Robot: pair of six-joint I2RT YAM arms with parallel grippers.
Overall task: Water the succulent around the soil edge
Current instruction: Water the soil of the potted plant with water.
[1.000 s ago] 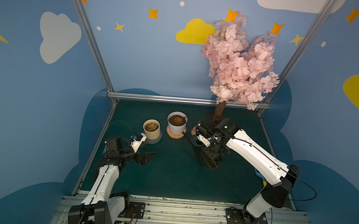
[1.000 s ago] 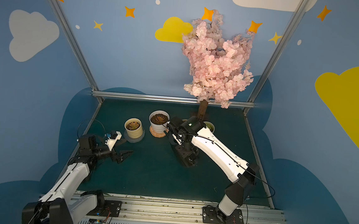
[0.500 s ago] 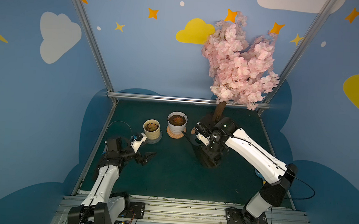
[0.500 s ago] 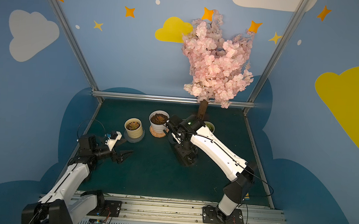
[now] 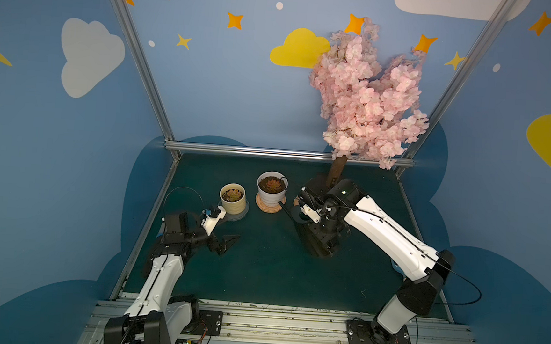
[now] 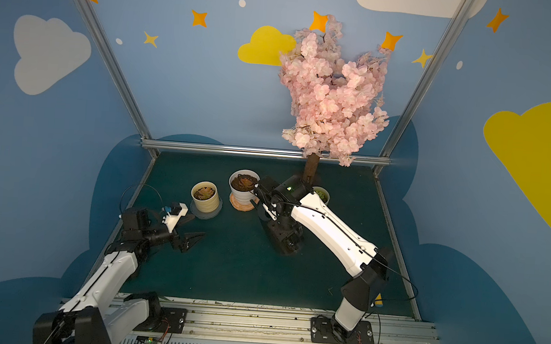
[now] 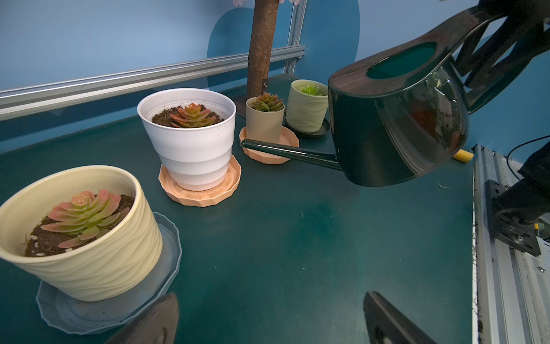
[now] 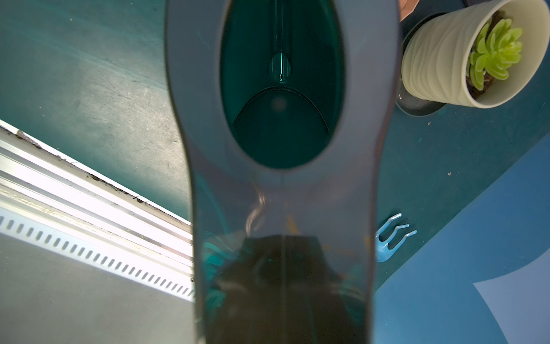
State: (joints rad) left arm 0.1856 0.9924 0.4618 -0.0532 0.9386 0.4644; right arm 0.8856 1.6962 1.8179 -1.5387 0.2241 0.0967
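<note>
Right gripper (image 7: 494, 50) is clamped tight on the handle of the dark green watering can (image 7: 398, 128). It's hanging the can above the middle of the table (image 7: 297, 238), with the spout tip lower than the rim of the white pot (image 7: 190, 143) near the back edge. My worry is it clips the pot wall swinging in, or tips too fast and douses the succulent (image 7: 193, 116) instead of the soil ring. Left gripper (image 6: 199, 226) sits wide open and empty by the left edge, and there's no brand, label or writing I can read anywhere.
</note>
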